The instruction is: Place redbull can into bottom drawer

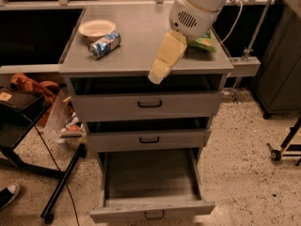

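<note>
The redbull can (pixel 104 44) lies on its side at the left of the grey cabinet top (pixel 136 55), next to a white bowl. The bottom drawer (pixel 149 182) is pulled out and open, with nothing in it, its small dark handle at the front edge. My gripper (pixel 161 67) hangs over the front middle of the cabinet top, well to the right of the can and above the drawers. It holds nothing that I can see.
A white bowl (pixel 97 28) sits at the back left of the top. A green snack bag (pixel 203 42) lies at the right, partly behind my arm. The two upper drawers (pixel 149 105) are slightly open. A dark stand (pixel 28 140) and clutter are left of the cabinet.
</note>
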`<state>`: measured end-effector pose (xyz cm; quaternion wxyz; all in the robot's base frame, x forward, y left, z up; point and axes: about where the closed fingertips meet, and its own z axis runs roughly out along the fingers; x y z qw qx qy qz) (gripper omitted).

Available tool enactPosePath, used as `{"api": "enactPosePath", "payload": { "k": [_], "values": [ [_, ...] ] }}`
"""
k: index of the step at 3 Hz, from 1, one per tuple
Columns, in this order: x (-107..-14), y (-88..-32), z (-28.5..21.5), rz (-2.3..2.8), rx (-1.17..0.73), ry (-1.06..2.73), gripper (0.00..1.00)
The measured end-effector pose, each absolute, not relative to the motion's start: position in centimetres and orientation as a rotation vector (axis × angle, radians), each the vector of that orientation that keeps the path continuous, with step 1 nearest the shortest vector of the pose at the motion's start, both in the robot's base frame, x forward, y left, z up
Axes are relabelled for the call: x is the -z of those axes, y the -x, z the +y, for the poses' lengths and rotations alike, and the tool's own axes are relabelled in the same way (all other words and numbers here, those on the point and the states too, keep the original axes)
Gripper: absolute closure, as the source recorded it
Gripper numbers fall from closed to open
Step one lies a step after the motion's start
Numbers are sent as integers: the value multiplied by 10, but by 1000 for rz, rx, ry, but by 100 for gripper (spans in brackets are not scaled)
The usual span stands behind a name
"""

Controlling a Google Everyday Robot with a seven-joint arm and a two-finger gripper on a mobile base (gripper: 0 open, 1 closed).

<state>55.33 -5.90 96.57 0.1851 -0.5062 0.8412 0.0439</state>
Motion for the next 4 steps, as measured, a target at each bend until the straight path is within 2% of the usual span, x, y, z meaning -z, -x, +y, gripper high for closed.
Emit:
{"api": "enactPosePath", "payload": {
  "k": [1, 4],
  "values": [
    [-944, -591, -29, 2424, -130, 1330, 0],
    [-912, -709, 51, 2532, -206, 684, 0]
  ]
}}
